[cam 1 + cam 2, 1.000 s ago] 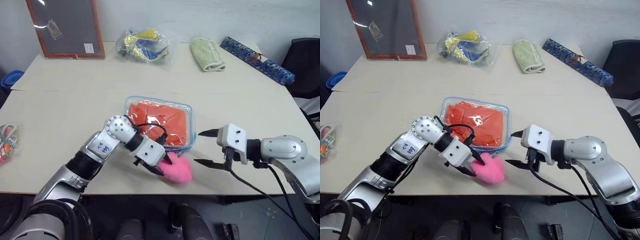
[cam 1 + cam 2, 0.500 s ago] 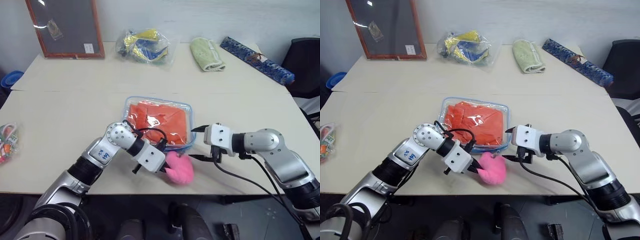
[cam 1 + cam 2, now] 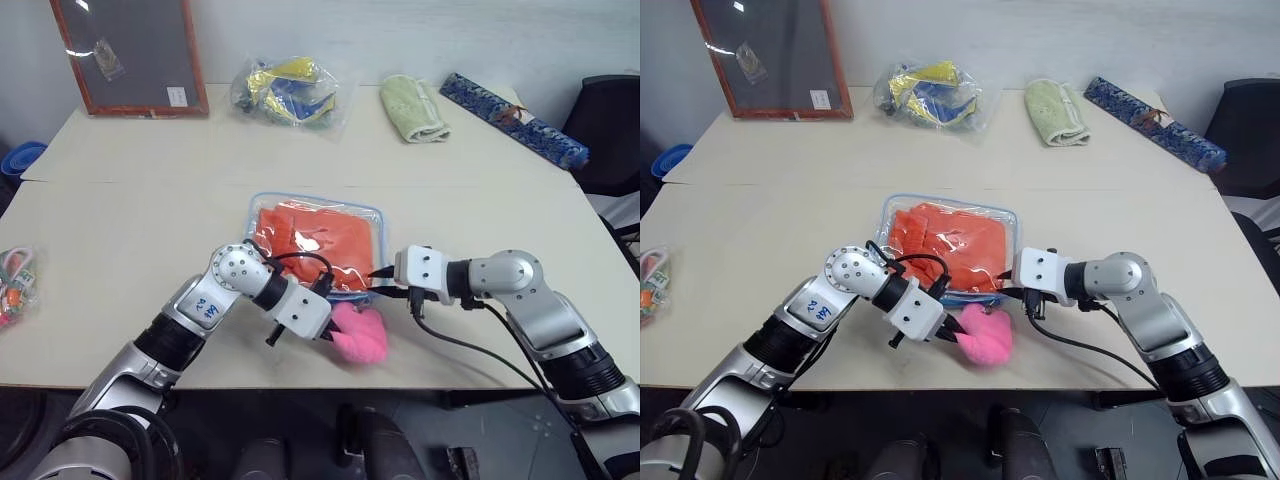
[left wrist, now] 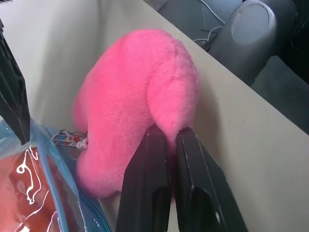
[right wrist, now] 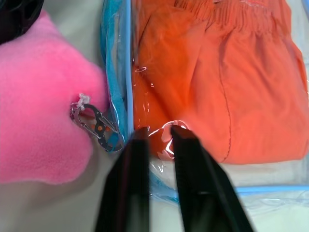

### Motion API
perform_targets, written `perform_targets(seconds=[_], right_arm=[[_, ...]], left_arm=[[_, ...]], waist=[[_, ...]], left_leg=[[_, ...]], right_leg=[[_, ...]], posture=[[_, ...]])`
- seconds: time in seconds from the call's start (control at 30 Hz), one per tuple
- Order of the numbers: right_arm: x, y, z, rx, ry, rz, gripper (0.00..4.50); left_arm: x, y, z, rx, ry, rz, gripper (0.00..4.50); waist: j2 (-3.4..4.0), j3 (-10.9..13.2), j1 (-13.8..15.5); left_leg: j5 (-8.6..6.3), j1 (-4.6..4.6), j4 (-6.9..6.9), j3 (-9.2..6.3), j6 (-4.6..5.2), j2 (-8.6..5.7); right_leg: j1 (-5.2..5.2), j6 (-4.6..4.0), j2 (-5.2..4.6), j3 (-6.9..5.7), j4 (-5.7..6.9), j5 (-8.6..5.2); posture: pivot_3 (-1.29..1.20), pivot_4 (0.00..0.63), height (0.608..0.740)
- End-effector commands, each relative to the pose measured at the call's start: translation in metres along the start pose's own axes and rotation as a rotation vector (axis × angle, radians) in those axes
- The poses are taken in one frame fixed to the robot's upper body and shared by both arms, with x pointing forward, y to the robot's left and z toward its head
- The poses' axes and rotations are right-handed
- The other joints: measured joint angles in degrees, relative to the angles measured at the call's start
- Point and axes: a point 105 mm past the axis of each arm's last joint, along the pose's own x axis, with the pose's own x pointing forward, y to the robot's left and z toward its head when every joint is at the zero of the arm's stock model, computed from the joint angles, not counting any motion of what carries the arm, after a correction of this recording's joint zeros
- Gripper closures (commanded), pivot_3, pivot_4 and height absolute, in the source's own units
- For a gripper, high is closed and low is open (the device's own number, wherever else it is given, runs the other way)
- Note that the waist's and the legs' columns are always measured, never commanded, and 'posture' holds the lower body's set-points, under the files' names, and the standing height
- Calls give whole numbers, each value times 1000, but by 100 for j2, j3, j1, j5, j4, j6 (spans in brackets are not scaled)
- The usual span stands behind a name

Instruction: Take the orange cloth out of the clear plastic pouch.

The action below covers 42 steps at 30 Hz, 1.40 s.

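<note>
Holding orange cloth point(image 3: 318, 240) inside, clear plastic pouch point(image 3: 262, 204); right gripper point(image 5: 157, 134) closing at its near corner, left gripper point(image 4: 166, 133) pinching pink charm point(image 4: 137, 101).

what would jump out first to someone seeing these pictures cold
The bright orange cloth, still sealed inside the clear plastic pouch at the table's middle, and the pink plush charm at the near edge. The left end effector is shut on the charm; the right end effector is closing at the pouch's near corner.

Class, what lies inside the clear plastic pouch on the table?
Inside the clear plastic pouch lies the folded orange cloth, nearly filling it. Anything beneath the cloth is covered and cannot be seen.
</note>
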Motion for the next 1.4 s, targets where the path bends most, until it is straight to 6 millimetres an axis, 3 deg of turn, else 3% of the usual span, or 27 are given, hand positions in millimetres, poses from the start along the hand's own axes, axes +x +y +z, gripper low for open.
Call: perform_targets(seconds=[0.03,0.17,0.3,0.5,0.77,0.87,0.97,1.0,1.27,1.4], right_arm=[[1,-4,9,-11,-39,-22,4457],[-9,-5,13,4,-45,-1,3944],[-15,-1,7,-16,-9,15,2635],[-19,1,-3,-29,28,19,2635],[-5,-10,-13,-47,33,-49,2635],[-2,-12,-14,-50,22,-60,3213],[-4,-11,-14,-70,23,-55,4223],[-7,-12,-12,-80,22,-54,4447],[-30,-7,-11,-236,52,-16,4447],[-48,-4,-12,-286,52,11,4447]], left_arm=[[-4,3,2,13,10,37,4500],[-3,2,2,11,10,41,4500],[-3,1,2,13,13,45,4500],[-4,2,0,17,17,48,4500],[-4,4,1,26,17,53,4500],[-5,4,0,21,19,55,4500],[-8,3,-2,1,23,70,4500],[-11,3,-4,-21,22,87,4500],[-49,-1,-18,-279,15,286,4500],[-98,-14,-26,-531,-7,447,4500]], waist=[[0,0,0],[0,0,2],[1,0,3],[1,0,2],[1,0,-1],[1,0,-3],[1,1,-3],[1,0,-3],[4,2,-16],[6,4,-26]], left_leg=[[0,0,0,-1,0,0],[0,0,0,-2,0,2],[0,0,0,-4,0,2],[0,0,0,-3,0,1],[0,0,-1,-1,0,1],[0,0,0,0,0,1],[0,0,0,-1,0,2],[0,0,0,-1,0,2],[0,1,-3,-2,0,8],[0,2,-4,-3,0,11]], right_leg=[[0,0,0,0,0,0],[0,0,-2,0,1,0],[0,0,-3,-2,0,0],[1,0,-2,-2,-1,0],[0,0,-2,-1,0,0],[0,0,-2,-2,-1,0],[0,0,-2,-1,0,0],[0,0,-2,-1,0,0],[-2,0,-1,-2,0,0],[-2,0,0,-4,-1,0]], posture=[[0,150,740],[0,150,740],[0,150,740],[0,150,740],[0,150,740],[0,150,740],[0,150,740],[0,150,740],[0,150,740],[0,150,740]])
